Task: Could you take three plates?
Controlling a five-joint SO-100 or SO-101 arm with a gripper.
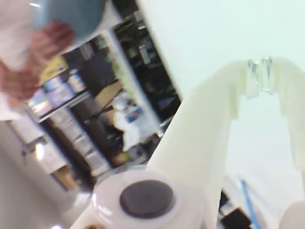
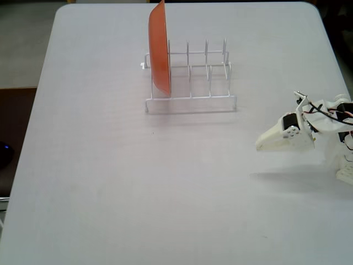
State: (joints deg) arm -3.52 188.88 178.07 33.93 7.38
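In the wrist view a light blue plate (image 1: 66, 16) shows at the top left, held by a person's hand (image 1: 47, 45) away from the arm. The cream-white and yellow plates are out of view. My white gripper (image 1: 259, 78) points sideways and slightly down over the table, and its fingertips meet with nothing between them. In the fixed view the gripper (image 2: 259, 145) hovers over the right part of the table, shut and empty, well to the right of the rack.
A white wire dish rack (image 2: 190, 77) stands at the back middle of the white table (image 2: 138, 182). An orange plate (image 2: 160, 49) stands upright in its leftmost slot. Shelves and a round part of my gripper show in the wrist view.
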